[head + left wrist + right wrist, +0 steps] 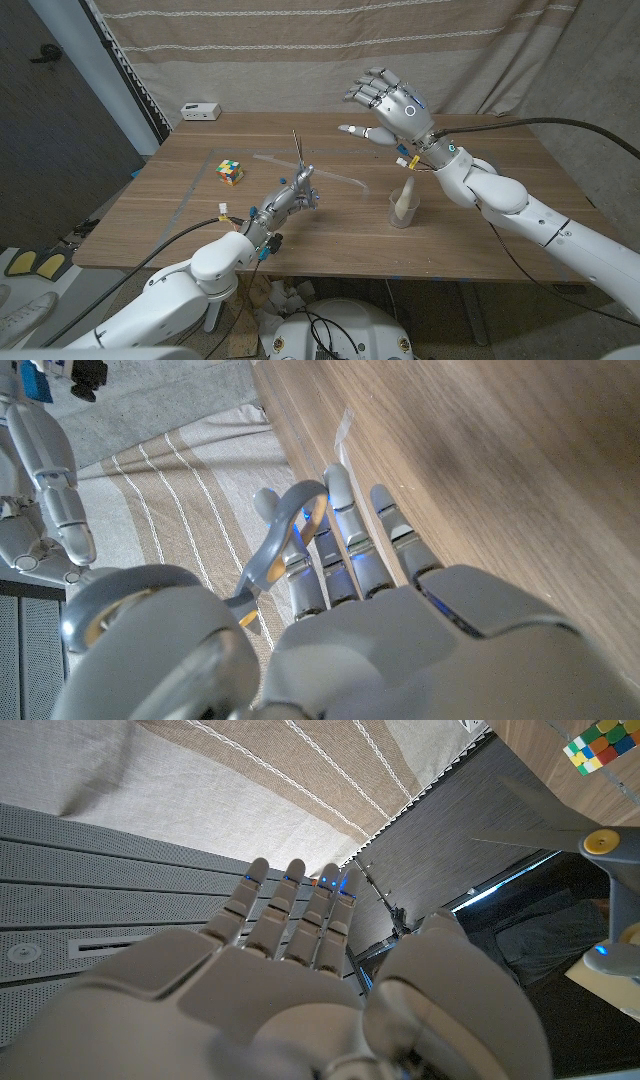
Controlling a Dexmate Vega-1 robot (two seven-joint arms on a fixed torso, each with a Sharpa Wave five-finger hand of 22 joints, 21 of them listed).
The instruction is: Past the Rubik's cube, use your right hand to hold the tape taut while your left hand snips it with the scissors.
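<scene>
A wooden table (480, 160) is seen from the head view, backed by a striped beige curtain (300, 50). The right hand (390, 105) is raised above the table's far side, well to the right of the Rubik's cube (231, 172), with its fingers spread and slightly curled and nothing held in them; in the right wrist view the same hand (290, 970) is shown with fingers (285, 915) side by side against the curtain. The left hand (290, 200) is held just right of and nearer than the cube, and the scissors (300, 165) are gripped in it, blades pointed up and away, parted. In the left wrist view the grey handle loop of the scissors (290, 520) is seen threaded by the fingers (345, 530), which are spread apart. The tape (290, 165) appears as a pale, translucent strip laid along the table from beyond the cube toward the right, passing behind the scissors; its ends cannot be made out clearly. A clear cup (404, 210) stands right of the cube, below the right hand, and a pale cone-shaped object (405, 195) is held upright in it. The cube is multicoloured and lies on the table's left part. A small white box (200, 111) sits at the far left corner, beyond the cube.
</scene>
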